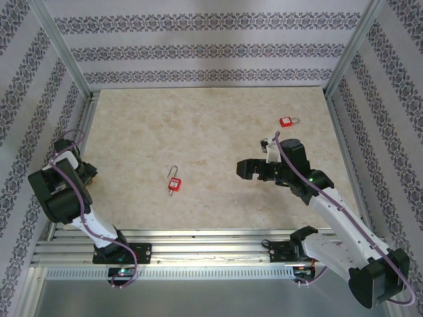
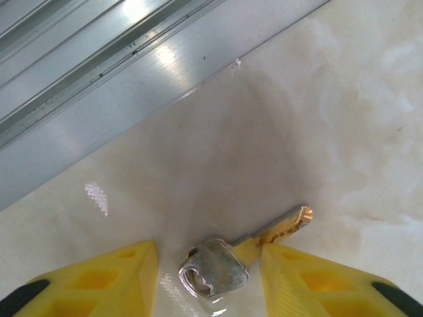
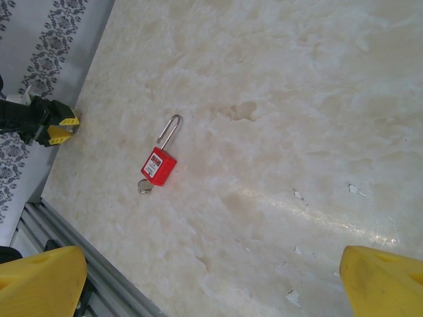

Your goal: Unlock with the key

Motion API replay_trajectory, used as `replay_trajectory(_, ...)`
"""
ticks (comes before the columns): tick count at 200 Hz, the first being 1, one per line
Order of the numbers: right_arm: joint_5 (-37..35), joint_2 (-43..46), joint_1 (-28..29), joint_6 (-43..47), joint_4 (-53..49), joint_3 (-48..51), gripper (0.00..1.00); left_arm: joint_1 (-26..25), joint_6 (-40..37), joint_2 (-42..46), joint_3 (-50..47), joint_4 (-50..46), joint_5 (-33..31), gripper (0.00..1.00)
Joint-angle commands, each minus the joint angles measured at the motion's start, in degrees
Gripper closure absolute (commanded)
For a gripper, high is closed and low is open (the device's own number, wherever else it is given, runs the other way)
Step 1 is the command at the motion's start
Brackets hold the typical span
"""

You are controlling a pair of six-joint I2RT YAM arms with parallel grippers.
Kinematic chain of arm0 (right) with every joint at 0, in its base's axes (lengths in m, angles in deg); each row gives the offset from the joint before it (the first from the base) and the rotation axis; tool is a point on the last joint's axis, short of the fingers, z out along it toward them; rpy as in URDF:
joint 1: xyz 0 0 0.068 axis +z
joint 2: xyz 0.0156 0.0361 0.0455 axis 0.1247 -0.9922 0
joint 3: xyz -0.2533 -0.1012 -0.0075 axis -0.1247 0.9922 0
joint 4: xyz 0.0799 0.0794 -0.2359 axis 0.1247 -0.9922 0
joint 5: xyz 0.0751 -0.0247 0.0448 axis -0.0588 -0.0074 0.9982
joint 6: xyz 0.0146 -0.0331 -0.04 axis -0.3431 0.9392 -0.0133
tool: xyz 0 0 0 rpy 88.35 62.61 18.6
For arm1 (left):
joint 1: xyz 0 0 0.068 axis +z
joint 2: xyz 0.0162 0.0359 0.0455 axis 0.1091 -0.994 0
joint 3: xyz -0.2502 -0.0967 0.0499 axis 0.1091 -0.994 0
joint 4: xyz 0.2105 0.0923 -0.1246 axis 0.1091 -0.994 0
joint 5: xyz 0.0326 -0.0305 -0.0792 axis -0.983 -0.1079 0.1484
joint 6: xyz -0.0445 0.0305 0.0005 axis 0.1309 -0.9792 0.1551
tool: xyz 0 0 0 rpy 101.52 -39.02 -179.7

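Early in the job, the left gripper (image 2: 209, 256) straddles the key (image 2: 228, 267) lying flat on the table (image 2: 297, 132) beside the aluminium rail (image 2: 99, 86); one yellow finger (image 2: 310, 284) touches its shank, the other stands just clear; the right gripper (image 3: 211, 264) hangs wide open, well apart from the red padlock (image 3: 158, 166), whose shackle appears open; grasping, inserting and turning remain.

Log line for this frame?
phase: key pickup | left claw: open, straddling key flat on table | right claw: open wide, aloft | centre red padlock: untouched | second red padlock: far right, untouched
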Motion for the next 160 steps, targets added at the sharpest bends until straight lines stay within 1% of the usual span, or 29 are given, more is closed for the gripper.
replay_trajectory(1, 0.5, 1.1, 0.6, -0.3, 0.6, 0.7, 0.02, -0.5, -0.1, -1.0, 0.7, 0.4, 0.6, 0.63)
replay_trajectory(30, 0.1, 1.6, 0.5, -0.2, 0.6, 1.2, 0.02, -0.8, -0.4, -0.9, 0.5, 0.3, 0.7, 0.74)
replay_trajectory(50, -0.1, 1.7, 0.5, -0.1, 0.5, 1.2, 0.02, -0.9, -0.8, -0.6, 0.5, -0.1, 0.7, 0.85)
replay_trajectory(95, -0.2, 1.1, 0.5, -0.8, 1.6, 0.9, 0.02, -2.0, -1.2, 1.9, -0.1, -0.4, 2.2, 1.0)
replay_trajectory(117, -1.0, 0.3, 0.5, -1.8, 2.1, -0.1, 0.02, -3.4, -1.2, 5.5, 0.0, -0.3, 4.6, 1.0)
replay_trajectory(129, -1.5, -0.6, 0.5, -2.4, 2.0, -1.0, 0.02, -4.4, -0.8, 8.3, 0.0, -0.1, 6.9, 1.0)
replay_trajectory(160, -1.7, -2.7, 1.3, -4.2, 3.9, -2.4, 0.02, -8.6, 0.7, 17.0, 2.1, -1.2, 11.5, 1.0)
